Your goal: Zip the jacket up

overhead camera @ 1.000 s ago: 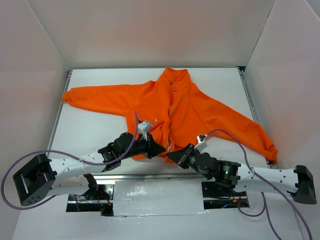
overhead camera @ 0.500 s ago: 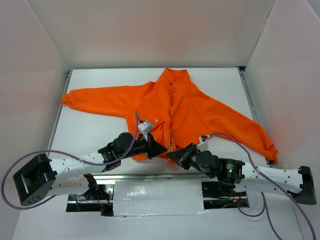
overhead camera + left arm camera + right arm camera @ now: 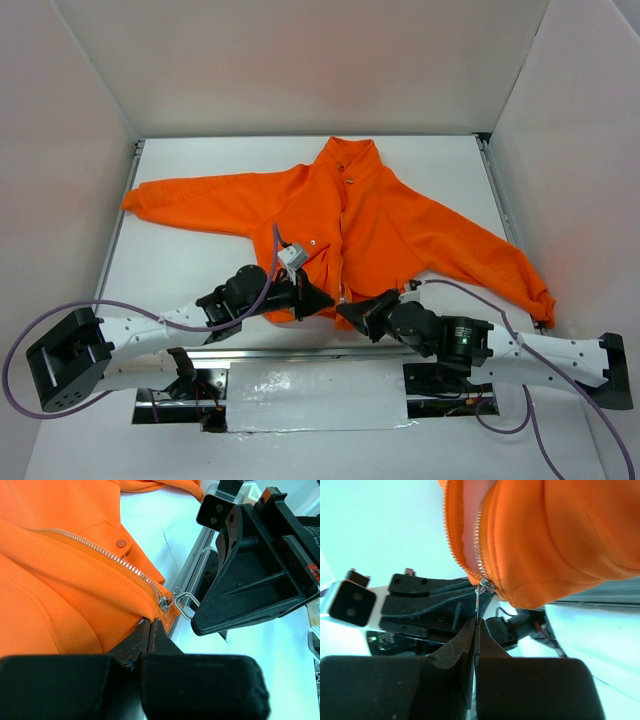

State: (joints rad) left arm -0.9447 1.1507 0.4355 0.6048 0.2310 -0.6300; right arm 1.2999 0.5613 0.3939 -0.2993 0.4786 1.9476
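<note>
Now we are pinching the zipper pull (image 3: 477, 602) in right fingers (image 3: 464, 642), jacket hem (image 3: 131, 611) in left fingers (image 3: 136, 641), zipper teeth (image 3: 95, 547) running away toward the collar (image 3: 352, 152).

The jacket (image 3: 55, 605) is matt orange cloth with a soft nap; its zipper (image 3: 107, 560) has glossy metal teeth and a thin bright wire zipper pull (image 3: 184, 604). My left gripper (image 3: 150, 624) and right gripper (image 3: 475, 624) are matt black plastic, the table (image 3: 150, 525) smooth white.
</note>
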